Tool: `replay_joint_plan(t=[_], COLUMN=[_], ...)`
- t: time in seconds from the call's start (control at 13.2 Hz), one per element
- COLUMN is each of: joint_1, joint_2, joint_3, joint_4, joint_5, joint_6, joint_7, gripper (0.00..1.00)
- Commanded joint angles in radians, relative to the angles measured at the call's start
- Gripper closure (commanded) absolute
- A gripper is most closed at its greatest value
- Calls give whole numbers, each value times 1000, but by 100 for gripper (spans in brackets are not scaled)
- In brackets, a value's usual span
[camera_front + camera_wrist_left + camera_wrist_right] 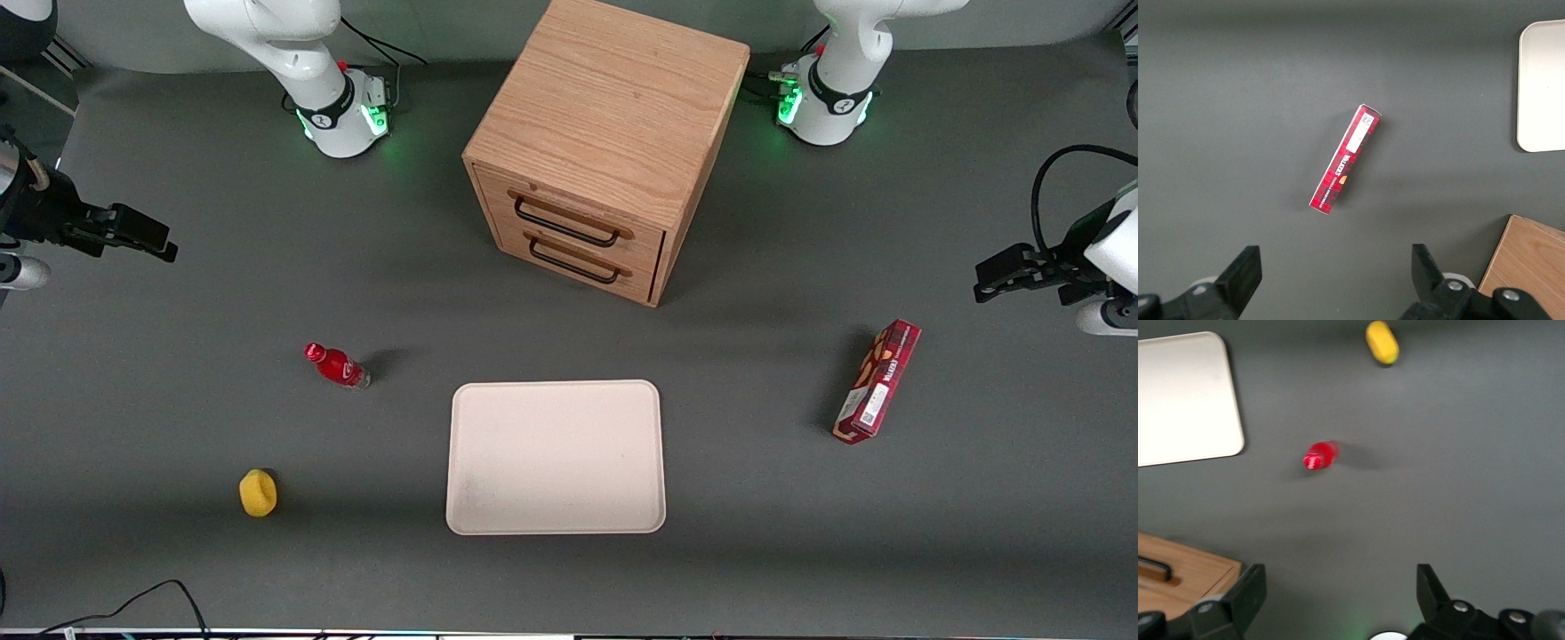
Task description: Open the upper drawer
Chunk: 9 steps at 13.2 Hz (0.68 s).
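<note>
The wooden cabinet [605,142] is taken as the landmark; it stands on the grey table [178,569], farther from the front camera than everything else laid out there. Two drawers are set in its front, each with a dark bar handle. The upper drawer [569,213] is seen fully shut, flush with the cabinet face, and its handle [565,225] is untouched. The lower drawer [578,258] sits directly beneath it, also shut.

The gripper [133,234] is held well apart from the cabinet, toward the working arm's end of the table and above the table surface. Its fingers [1248,593] are spread apart, and nothing is held between them.

In front of the cabinet, nearer the front camera, a pale tray [556,458] is laid flat. A small red bottle [336,365] is placed between the tray and the working arm's end; whether it stands fully upright cannot be told with certainty. A yellow object [258,492] lies nearer the camera than the bottle. A red box [877,380] is found toward the parked arm's end of the table.
</note>
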Motion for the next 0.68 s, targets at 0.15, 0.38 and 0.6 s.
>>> replay_joint_plan(t=[0.15,0.38,0.6], joint_1=[12,12,12], joint_2=[49,68,139], joint_3=[29,171,346], joint_4=[18,21,40], joint_5=[198,209,199], joint_6=[12,128,232], joint_7=[-85,-123,-126], gripper=[0,0,0])
